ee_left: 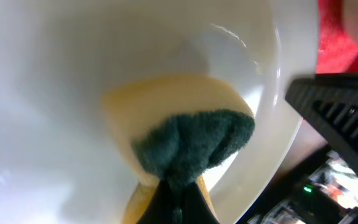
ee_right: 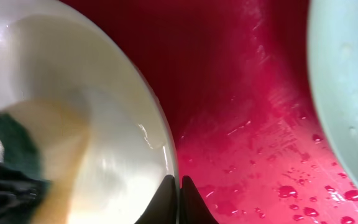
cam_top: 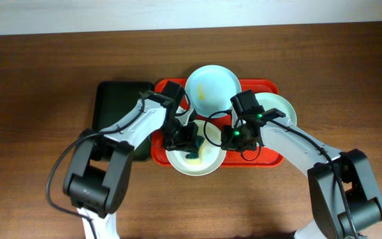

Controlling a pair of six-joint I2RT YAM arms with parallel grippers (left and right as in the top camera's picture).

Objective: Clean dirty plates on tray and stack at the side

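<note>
The white plate (cam_top: 197, 166) sits at the front of the red tray (cam_top: 270, 161), overhanging its front rim. My left gripper (cam_top: 190, 141) is shut on a yellow sponge with a green scouring side (ee_left: 191, 140) and presses it into the white plate (ee_left: 55, 74). My right gripper (cam_top: 234, 138) is shut on the white plate's right rim (ee_right: 160, 143); the sponge also shows in the right wrist view (ee_right: 23, 149). The pale blue plate (cam_top: 211, 86) with yellowish smears lies at the tray's back. The pale mint green plate (cam_top: 280, 108) lies at the right, partly under my right arm.
A smaller dark green-black tray (cam_top: 115, 106) lies left of the red tray, partly under my left arm. The red tray floor (ee_right: 260, 124) is wet with droplets. Brown wooden table (cam_top: 32, 99) surrounds both trays.
</note>
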